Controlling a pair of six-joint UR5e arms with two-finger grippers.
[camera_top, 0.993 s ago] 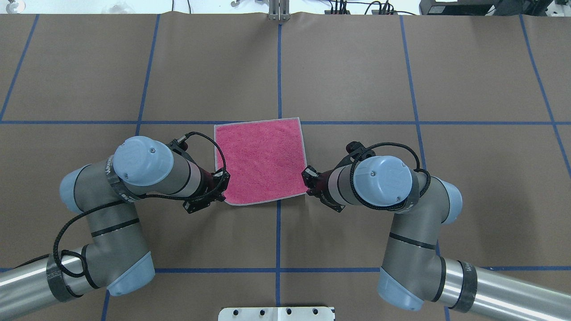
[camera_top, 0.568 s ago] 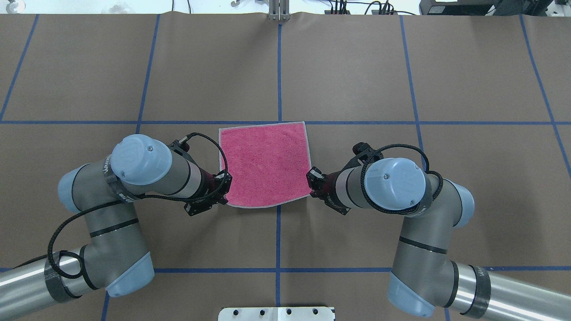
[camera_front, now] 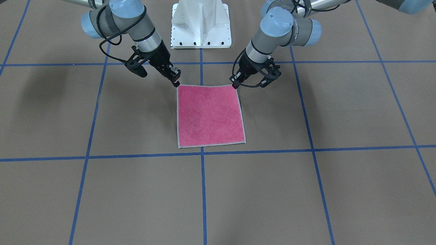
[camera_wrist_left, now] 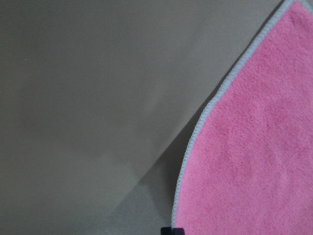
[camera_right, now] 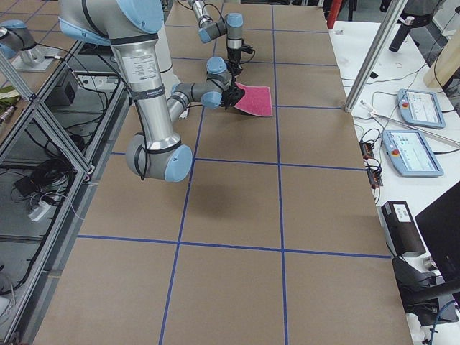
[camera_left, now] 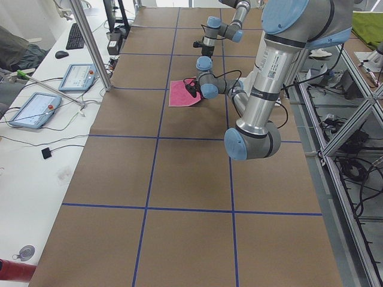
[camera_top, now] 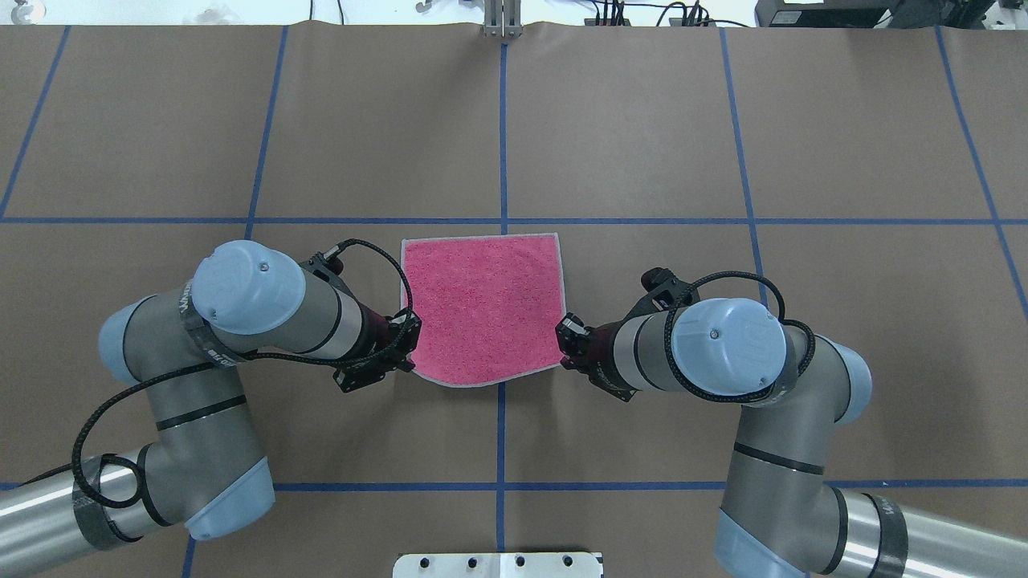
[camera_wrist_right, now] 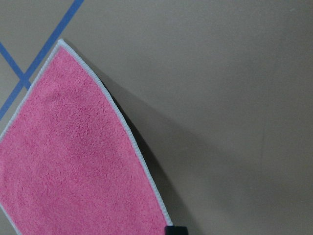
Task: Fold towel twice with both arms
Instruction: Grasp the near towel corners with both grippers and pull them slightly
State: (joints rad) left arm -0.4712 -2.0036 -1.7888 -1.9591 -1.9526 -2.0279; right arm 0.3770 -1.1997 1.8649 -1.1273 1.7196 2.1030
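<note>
Overhead exterior view is showing the brown table [camera_top: 642,120], and both arms are reaching over it toward the middle: the left arm [camera_top: 249,297] from one side, the right arm [camera_top: 723,345] from the other. The towel [camera_top: 482,305] is lying between them, pink face up, its far edge flat and its near edge sagging between two raised corners. The left gripper [camera_top: 409,353] is pinching the near corner on its side, jaws closed on the cloth. The right gripper [camera_top: 564,349] is doing likewise on the other near corner.

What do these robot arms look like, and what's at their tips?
The left arm and right arm are grey and silver tubes with rounded light blue joint caps. Braided black cables loop alongside. The left gripper and right gripper are slim and black.
</note>
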